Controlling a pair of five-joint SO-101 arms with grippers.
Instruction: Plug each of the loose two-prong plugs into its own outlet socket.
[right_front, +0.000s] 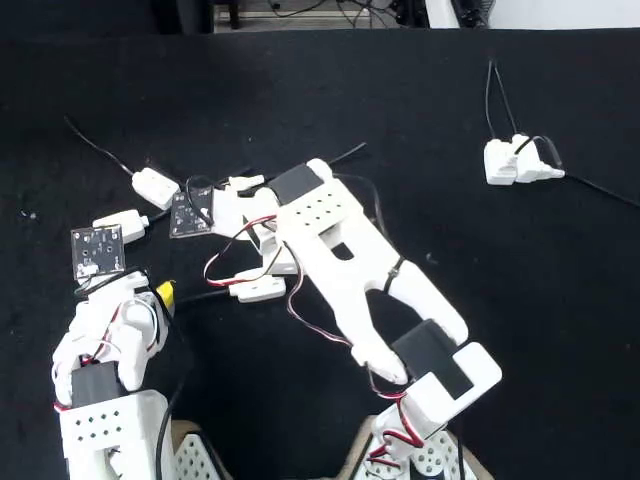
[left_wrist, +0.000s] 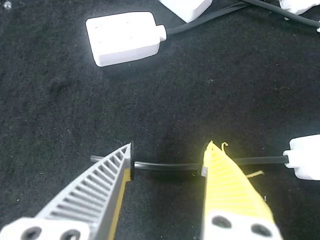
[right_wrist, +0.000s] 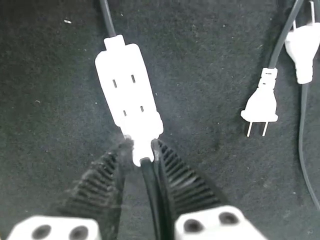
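The right gripper (right_wrist: 141, 146) is closed on a white plug (right_wrist: 142, 154) at the end face of an outlet socket (right_wrist: 129, 92), with the plug's cord running back between the fingers. I judge this grip from behind suits pushing the prongs straight in. Whether the plug is fully seated I cannot quite tell, since the fingertips crowd the joint. The left gripper (left_wrist: 169, 148) stands open astride a black cord (left_wrist: 165, 166), not clamped on it (probably placed to pin the cord so the white fitting (left_wrist: 305, 156) at its end won't drag). Nearby lie a loose two-prong plug (right_wrist: 261, 107) with bare prongs and a second socket (left_wrist: 125, 37) – neither yet paired. Cords crossing the black table (right_front: 420, 110) around the right arm could snag – and a further socket (right_front: 500, 160) sits far off with a plug against it
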